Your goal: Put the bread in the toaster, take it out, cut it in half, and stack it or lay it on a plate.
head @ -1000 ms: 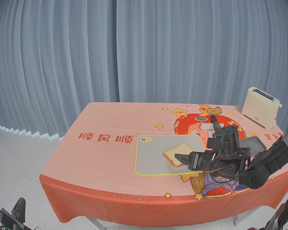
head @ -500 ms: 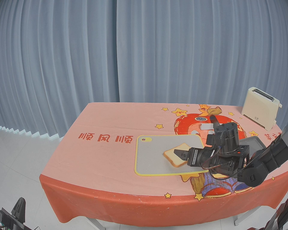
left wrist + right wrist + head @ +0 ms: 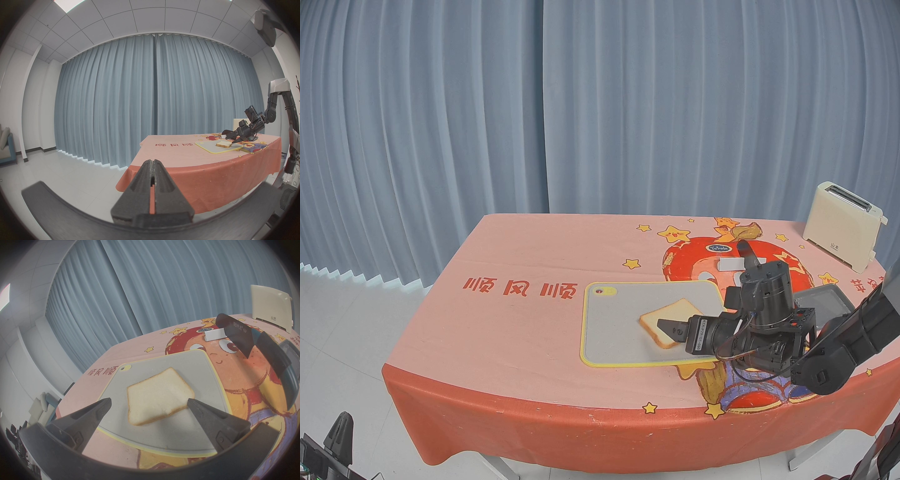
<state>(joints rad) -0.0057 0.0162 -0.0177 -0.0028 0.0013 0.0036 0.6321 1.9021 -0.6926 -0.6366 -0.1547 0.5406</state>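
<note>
You have one slice of bread [image 3: 674,311] lying flat on the one grey cutting board [image 3: 615,328]. Your right gripper [image 3: 149,401] is spread wide, a finger on either side of the slice, gripping nothing. Your left gripper [image 3: 152,168] is closed on nothing, well apart from the table [image 3: 519,325]. One toaster [image 3: 842,225] stands at the far right corner. One knife [image 3: 236,332] and one grey tray [image 3: 831,299] sit to the board's right.
</note>
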